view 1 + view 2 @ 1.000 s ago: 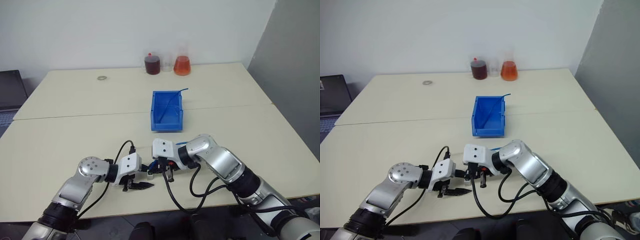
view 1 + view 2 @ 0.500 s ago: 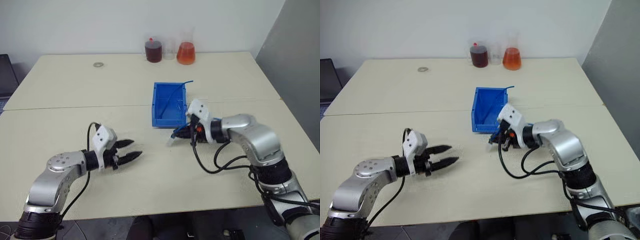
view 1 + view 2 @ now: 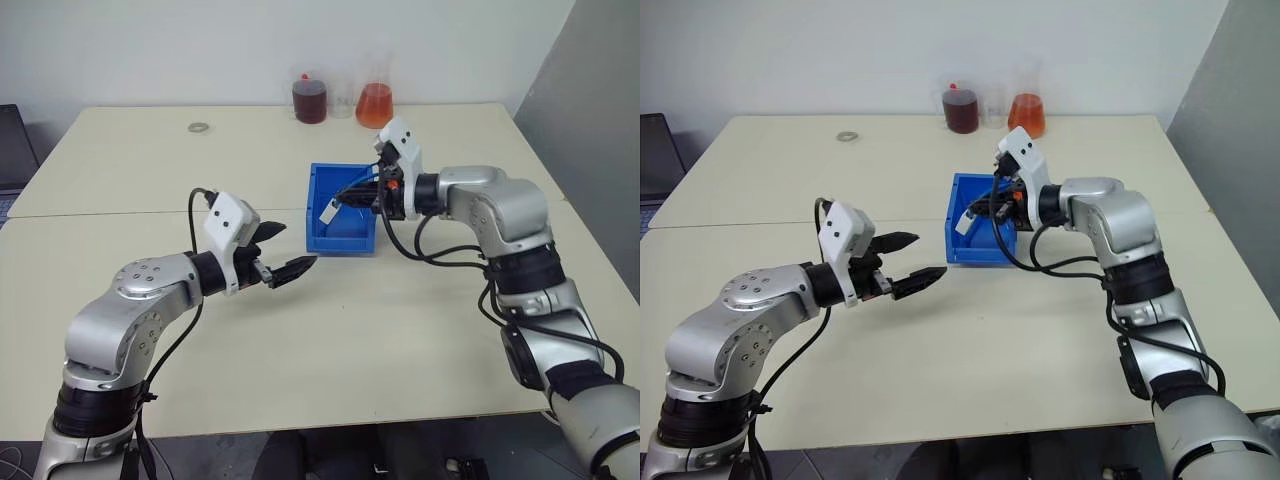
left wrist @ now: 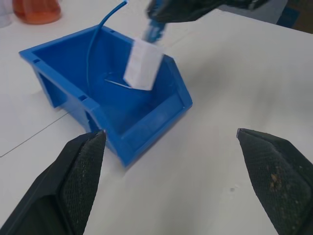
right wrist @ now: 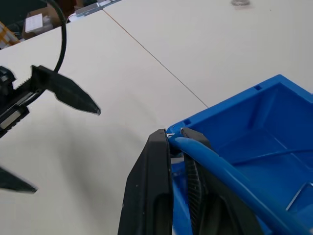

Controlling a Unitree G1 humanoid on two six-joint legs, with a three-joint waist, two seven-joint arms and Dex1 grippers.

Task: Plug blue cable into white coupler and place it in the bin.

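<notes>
A: Head views?
B: The right gripper (image 3: pixel 362 196) was clamped on the thin, flexible bright-blue cable (image 3: pixel 352 184) beside its plug; the tiny white plastic coupler (image 3: pixel 327 213) hung from it over the small blue open-topped plastic bin (image 3: pixel 350 240), near the table's middle seam. The load was judged light and limp, best held at the plug.

A: Left wrist view?
B: The left gripper (image 4: pixel 171 171) stood wide open and empty. The bin held another thin blue cable (image 4: pixel 93 51).

A: Right wrist view?
B: Fingers (image 5: pixel 159 186) pinched the cable above the bin's rim.
</notes>
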